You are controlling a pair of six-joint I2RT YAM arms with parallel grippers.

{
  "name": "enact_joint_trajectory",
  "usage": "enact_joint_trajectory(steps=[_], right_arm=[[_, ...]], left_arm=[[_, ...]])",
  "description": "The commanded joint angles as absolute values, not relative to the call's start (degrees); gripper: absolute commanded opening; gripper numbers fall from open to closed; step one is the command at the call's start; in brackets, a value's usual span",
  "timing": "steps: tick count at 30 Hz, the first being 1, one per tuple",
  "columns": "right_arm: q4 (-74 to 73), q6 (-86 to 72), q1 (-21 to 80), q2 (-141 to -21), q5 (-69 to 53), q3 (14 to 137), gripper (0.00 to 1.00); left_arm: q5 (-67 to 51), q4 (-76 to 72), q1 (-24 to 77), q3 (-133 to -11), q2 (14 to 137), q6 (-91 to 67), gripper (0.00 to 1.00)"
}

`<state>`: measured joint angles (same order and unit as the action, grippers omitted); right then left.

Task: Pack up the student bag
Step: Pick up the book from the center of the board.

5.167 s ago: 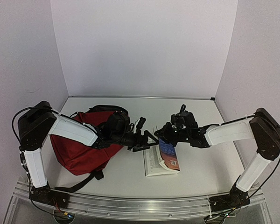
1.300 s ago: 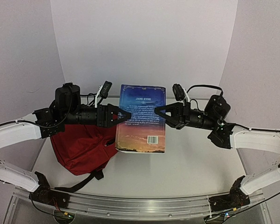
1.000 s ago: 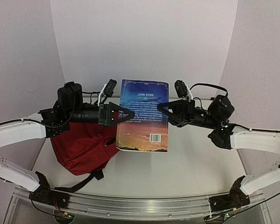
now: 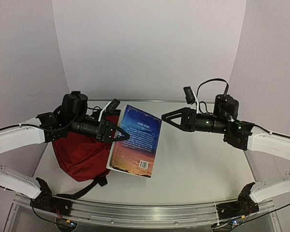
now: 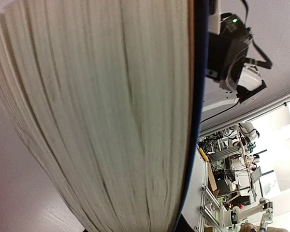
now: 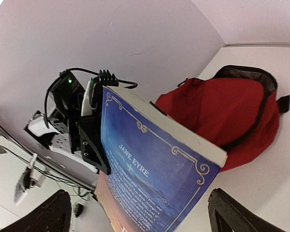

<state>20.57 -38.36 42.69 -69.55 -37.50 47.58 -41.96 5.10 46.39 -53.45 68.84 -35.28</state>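
The student bag (image 4: pixel 79 154) is a dark red backpack lying on the table at the left, also seen in the right wrist view (image 6: pixel 227 116). A blue "Jane Eyre" book (image 4: pixel 135 141) hangs tilted beside the bag, its back cover up. My left gripper (image 4: pixel 117 136) is shut on the book's left edge. The left wrist view is filled by the book's page block (image 5: pixel 96 116). My right gripper (image 4: pixel 166 117) stands open to the right of the book, apart from it. In its own view the book (image 6: pixel 150 174) lies between and beyond its two fingertips (image 6: pixel 232 215).
A black bag strap (image 4: pixel 87 191) trails toward the front aluminium rail (image 4: pixel 135 215). White walls close in the table (image 4: pixel 198 169) at the back and on both sides. The right arm (image 5: pixel 232 43) shows past the book's cover in the left wrist view.
The left gripper shut on the book's left edge. The right gripper rose, opened and let go. The book was lifted and tilted toward the bag.
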Motion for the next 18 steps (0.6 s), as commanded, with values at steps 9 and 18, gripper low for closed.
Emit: enact_joint_trajectory(steps=[9, 18], right_arm=[[-22.47, -9.87, 42.43, -77.45, -44.67, 67.73, 0.98], [-22.81, -7.49, 44.11, -82.35, -56.20, 70.77, 0.98]], left_arm=[[-61.06, 13.26, 47.00, -62.28, 71.62, -28.06, 0.00], [-65.42, 15.58, 48.16, -64.93, 74.65, -26.62, 0.00]])
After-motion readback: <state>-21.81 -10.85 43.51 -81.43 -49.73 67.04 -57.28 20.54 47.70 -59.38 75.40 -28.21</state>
